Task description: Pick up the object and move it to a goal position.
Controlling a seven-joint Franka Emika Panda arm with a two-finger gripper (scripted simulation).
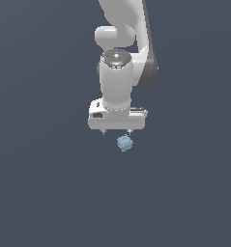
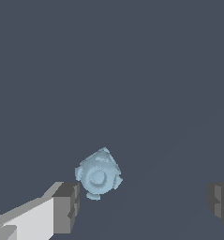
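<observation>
- My gripper is spread wide and holds nothing; in the wrist view one grey finger pad shows at one edge and the other at the opposite edge, with bare floor between them.
- The light blue object lies just beside the nearer pad, apart from it, off-centre in the gap.
- In the exterior view my gripper sits at mid-frame, with the object just below its fingertips.
- My white arm rises to the top centre of the frame.
- The dark grey floor fills everything else.
</observation>
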